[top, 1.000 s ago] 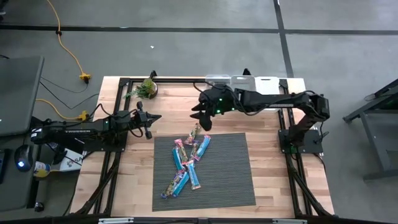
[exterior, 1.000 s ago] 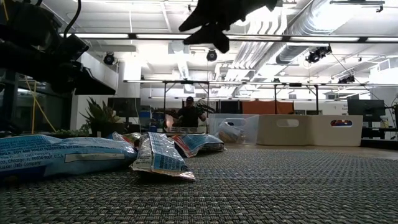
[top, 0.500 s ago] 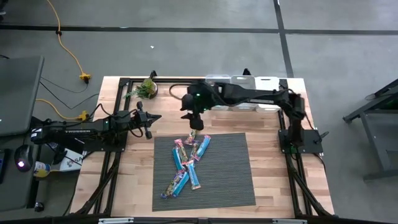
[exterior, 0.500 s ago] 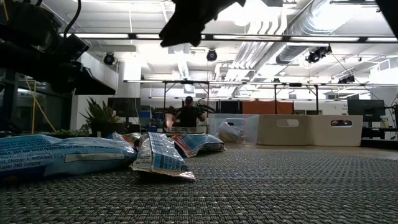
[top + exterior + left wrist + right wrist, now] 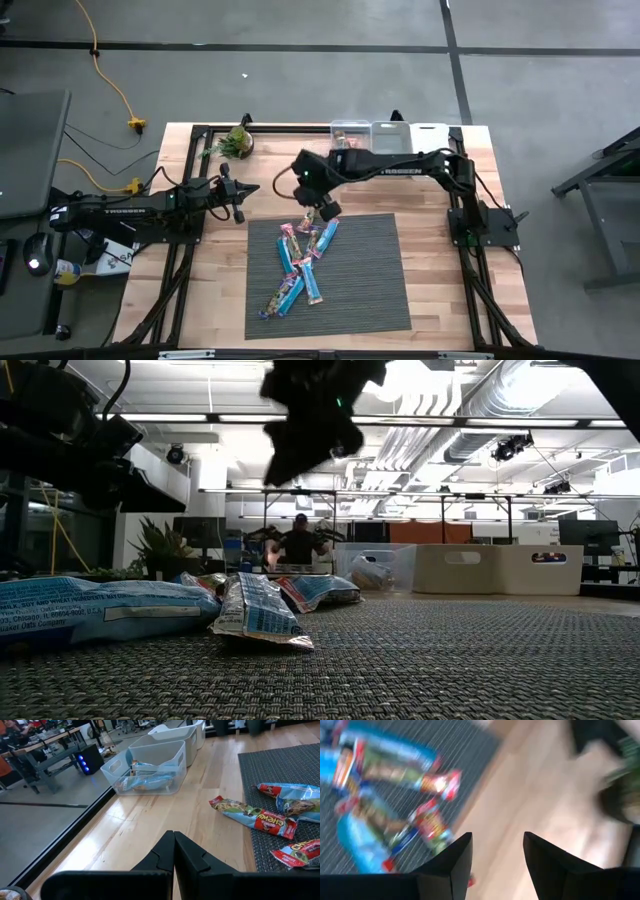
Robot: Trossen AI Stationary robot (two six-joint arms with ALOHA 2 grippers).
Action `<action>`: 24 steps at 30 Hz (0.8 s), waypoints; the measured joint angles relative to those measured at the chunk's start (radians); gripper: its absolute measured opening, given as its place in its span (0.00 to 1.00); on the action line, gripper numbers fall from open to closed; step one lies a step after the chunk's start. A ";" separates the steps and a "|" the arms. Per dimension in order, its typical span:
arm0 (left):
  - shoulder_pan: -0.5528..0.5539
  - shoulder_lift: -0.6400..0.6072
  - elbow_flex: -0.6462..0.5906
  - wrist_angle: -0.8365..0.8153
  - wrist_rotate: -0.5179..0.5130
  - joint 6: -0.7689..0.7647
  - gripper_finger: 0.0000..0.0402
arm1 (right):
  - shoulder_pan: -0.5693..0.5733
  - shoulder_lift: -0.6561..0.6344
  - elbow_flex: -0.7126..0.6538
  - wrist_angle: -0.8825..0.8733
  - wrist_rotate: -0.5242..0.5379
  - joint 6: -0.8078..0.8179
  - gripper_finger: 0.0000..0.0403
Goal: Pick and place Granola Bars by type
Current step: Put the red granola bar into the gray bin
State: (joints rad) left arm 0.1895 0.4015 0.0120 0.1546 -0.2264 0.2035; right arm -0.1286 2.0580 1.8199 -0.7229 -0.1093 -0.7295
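Note:
Several granola bars [image 5: 300, 258] in blue, red and green wrappers lie in a loose pile on the grey woven mat [image 5: 365, 280]. The farthest bar [image 5: 250, 813] lies across the mat's far edge, partly on the wood. My right gripper [image 5: 327, 209] hangs open above the pile's far end, slanting down, with nothing between its fingers [image 5: 495, 847]. In the low view it hangs high over the bars [image 5: 250, 608]. My left gripper [image 5: 243, 193] waits shut at the table's left, a little above the wood [image 5: 174, 851].
Three bins [image 5: 390, 133] stand in a row at the far edge; the leftmost one [image 5: 150, 762] holds a few bars. A small potted plant [image 5: 238, 142] stands at the far left corner. Bare wood lies left and right of the mat.
My right gripper has swung first toward the table's left, then come down and toward the near edge, over the far end of the bar pile. Its wrist has rolled and tipped downward. It has stayed open. The bars have not moved.

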 joint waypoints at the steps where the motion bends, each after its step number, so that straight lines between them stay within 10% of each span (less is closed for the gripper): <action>1: 0.000 0.000 0.000 0.000 0.000 0.000 0.00 | 0.003 0.001 -0.026 0.001 0.007 -0.010 0.40; 24: 0.000 0.000 0.000 0.000 0.000 0.000 0.00 | 0.074 -0.001 -0.361 0.389 0.227 -0.328 0.40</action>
State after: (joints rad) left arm 0.1894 0.4015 0.0120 0.1543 -0.2264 0.2035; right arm -0.0543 2.0571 1.4587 -0.3340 0.1179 -1.0577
